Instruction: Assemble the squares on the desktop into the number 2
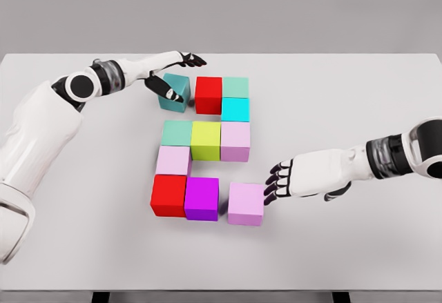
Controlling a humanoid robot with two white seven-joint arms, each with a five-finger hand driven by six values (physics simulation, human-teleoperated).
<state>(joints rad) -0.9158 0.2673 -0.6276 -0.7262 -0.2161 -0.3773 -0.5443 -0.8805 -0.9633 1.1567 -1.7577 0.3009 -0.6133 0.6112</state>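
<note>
Cubes near 2 layout, centre frame.
My left hand (168,82) is open at the teal cube (173,92); my right hand (290,179), fingers apart, touches the lilac cube (246,203).

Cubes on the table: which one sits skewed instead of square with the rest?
The dark teal cube at the top left, left of the upper red cube. It is rotated out of line, with the left hand on it.
</note>
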